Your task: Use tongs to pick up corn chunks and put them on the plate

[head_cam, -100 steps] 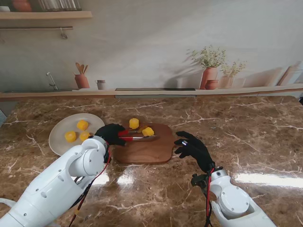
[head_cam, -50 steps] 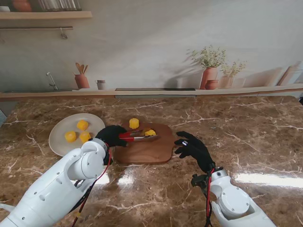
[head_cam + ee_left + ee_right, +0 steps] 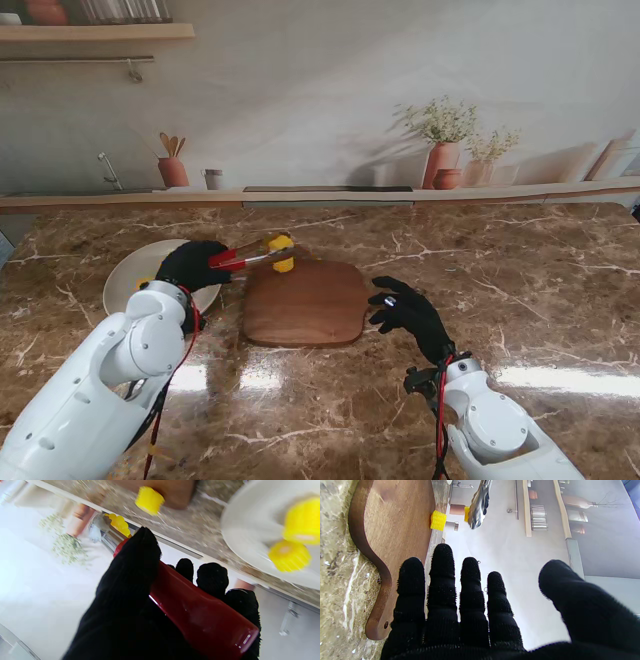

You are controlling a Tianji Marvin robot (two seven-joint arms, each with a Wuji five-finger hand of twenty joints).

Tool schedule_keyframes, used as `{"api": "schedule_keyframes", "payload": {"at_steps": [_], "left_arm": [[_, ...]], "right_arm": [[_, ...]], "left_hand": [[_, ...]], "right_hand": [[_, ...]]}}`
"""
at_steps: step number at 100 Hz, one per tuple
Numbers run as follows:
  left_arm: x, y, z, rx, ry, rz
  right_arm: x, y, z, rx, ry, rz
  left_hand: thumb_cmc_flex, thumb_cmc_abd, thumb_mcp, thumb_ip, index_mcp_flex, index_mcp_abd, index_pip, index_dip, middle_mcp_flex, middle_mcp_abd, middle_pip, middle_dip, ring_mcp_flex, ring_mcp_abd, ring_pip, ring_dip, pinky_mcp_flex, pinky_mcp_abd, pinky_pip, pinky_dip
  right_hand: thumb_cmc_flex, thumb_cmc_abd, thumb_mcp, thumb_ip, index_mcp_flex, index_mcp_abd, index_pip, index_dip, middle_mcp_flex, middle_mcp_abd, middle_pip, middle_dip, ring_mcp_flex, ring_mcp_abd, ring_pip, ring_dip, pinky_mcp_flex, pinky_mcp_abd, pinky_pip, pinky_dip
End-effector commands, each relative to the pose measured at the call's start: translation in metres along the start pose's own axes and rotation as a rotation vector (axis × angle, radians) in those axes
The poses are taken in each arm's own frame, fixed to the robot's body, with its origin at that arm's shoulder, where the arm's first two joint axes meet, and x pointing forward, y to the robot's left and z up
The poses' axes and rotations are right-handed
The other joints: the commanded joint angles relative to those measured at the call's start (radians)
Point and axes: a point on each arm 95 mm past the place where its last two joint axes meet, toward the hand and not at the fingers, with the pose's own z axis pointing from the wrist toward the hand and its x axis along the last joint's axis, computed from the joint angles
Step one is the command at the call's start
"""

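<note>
Your left hand [image 3: 192, 266] is closed round the red handle of the tongs [image 3: 243, 259], and the tong tips grip one corn chunk [image 3: 281, 246], lifted clear of the cutting board [image 3: 305, 302]. Keep the squeeze steady and carry the chunk level toward the plate [image 3: 122, 282], which lies just beside that hand on its outer side. In the left wrist view, chunks on the plate [image 3: 289, 555] sit close together; judge a bare patch of rim-side plate for the release and lower before you loosen the squeeze, or the chunk may roll. One chunk on the board [image 3: 438, 520] stands at the board's far edge, under the tong tips; lift over it. Your right hand [image 3: 405, 313] hovers open, fingers spread, beside the board and well apart from the carry path.
</note>
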Motion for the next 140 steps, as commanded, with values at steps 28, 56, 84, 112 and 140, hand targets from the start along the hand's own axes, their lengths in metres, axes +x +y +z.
{"api": "schedule_keyframes", "payload": {"at_steps": [28, 56, 84, 112, 140], "left_arm": [[-0.067, -0.043, -0.029, 0.120, -0.167, 0.078], [-0.102, -0.056, -0.041, 0.170, -0.271, 0.133], [-0.122, -0.043, -0.041, 0.133, -0.343, 0.158], [-0.125, -0.042, -0.044, 0.095, -0.355, 0.176], [-0.123, -0.046, -0.049, 0.091, -0.335, 0.190]], "right_arm": [[0.000, -0.006, 0.000, 0.028, -0.014, -0.002], [0.004, -0.007, 0.002, 0.037, -0.011, -0.019], [0.005, -0.008, 0.003, 0.045, -0.014, -0.023], [0.005, -0.008, 0.004, 0.041, -0.009, -0.022], [0.004, -0.008, 0.004, 0.040, -0.004, -0.021]], "left_hand": [[0.152, 0.203, 0.196, 0.036, 0.198, -0.127, 0.195, -0.010, 0.051, -0.014, 0.013, 0.019, 0.020, 0.033, 0.046, 0.014, -0.009, 0.021, 0.061, 0.037], [0.152, 0.203, 0.189, 0.038, 0.191, -0.127, 0.190, -0.015, 0.053, -0.035, 0.013, 0.018, 0.023, 0.029, 0.047, 0.014, -0.003, 0.017, 0.062, 0.038], [0.152, 0.209, 0.134, 0.047, 0.120, -0.112, 0.137, -0.036, 0.018, -0.026, -0.001, 0.008, 0.017, 0.010, 0.040, 0.010, -0.001, -0.002, 0.056, 0.034], [0.072, 0.101, 0.156, 0.061, 0.063, -0.091, 0.071, -0.023, -0.032, -0.022, -0.018, -0.016, -0.006, -0.002, 0.004, -0.002, -0.013, -0.024, 0.029, 0.016], [-0.012, 0.061, 0.243, 0.039, 0.049, -0.083, 0.054, -0.025, -0.062, -0.023, -0.005, -0.037, -0.017, -0.009, -0.012, -0.007, -0.017, -0.029, 0.017, 0.011]], "right_hand": [[-0.013, 0.008, -0.024, 0.038, -0.015, -0.016, -0.013, -0.014, 0.007, -0.010, -0.013, 0.015, -0.022, -0.002, 0.003, 0.019, -0.004, 0.000, -0.013, 0.033], [-0.014, 0.008, -0.024, 0.038, -0.015, -0.016, -0.013, -0.014, 0.005, -0.010, -0.013, 0.015, -0.022, -0.001, 0.002, 0.018, -0.004, 0.000, -0.013, 0.033], [-0.012, 0.008, -0.024, 0.038, -0.016, -0.016, -0.013, -0.014, 0.005, -0.009, -0.013, 0.015, -0.022, -0.003, 0.002, 0.018, -0.004, 0.000, -0.013, 0.033], [-0.012, 0.007, -0.024, 0.038, -0.015, -0.017, -0.012, -0.014, 0.006, -0.009, -0.013, 0.015, -0.022, -0.001, 0.002, 0.018, -0.004, 0.001, -0.013, 0.033], [-0.012, 0.007, -0.023, 0.038, -0.016, -0.016, -0.013, -0.014, 0.005, -0.009, -0.014, 0.014, -0.022, -0.002, 0.002, 0.018, -0.004, 0.001, -0.014, 0.033]]}}
